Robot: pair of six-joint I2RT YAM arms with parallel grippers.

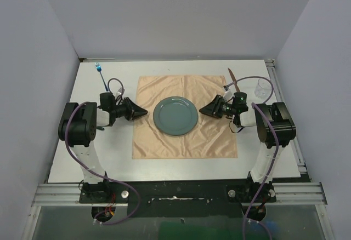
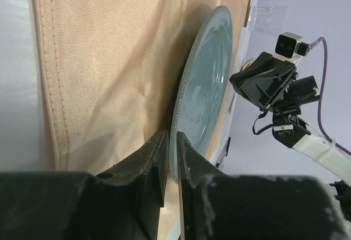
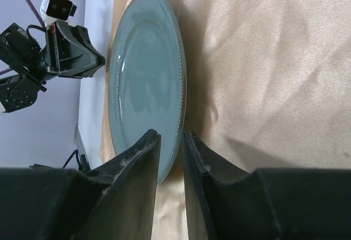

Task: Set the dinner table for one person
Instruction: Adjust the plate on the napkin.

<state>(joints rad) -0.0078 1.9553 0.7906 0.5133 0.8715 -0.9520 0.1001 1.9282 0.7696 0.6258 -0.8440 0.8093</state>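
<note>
A grey-green plate [image 1: 175, 115] lies flat in the middle of a peach cloth [image 1: 164, 141] on the white dinner table [image 1: 109, 152]. My left gripper [image 1: 145, 112] is rolled on its side and points at the plate's left rim, a little short of it. In the left wrist view [image 2: 171, 136] its jaws are a sliver apart and hold nothing, with the plate [image 2: 205, 81] just ahead. My right gripper [image 1: 202, 110] is at the plate's right rim. In the right wrist view [image 3: 171, 134] its jaws are slightly apart, with the plate's edge [image 3: 145, 75] showing between them.
A blue-handled utensil [image 1: 100, 73] lies at the far left of the table. A brown-handled utensil [image 1: 232, 77] and a clear glass [image 1: 262, 90] are at the far right. Grey walls close in three sides.
</note>
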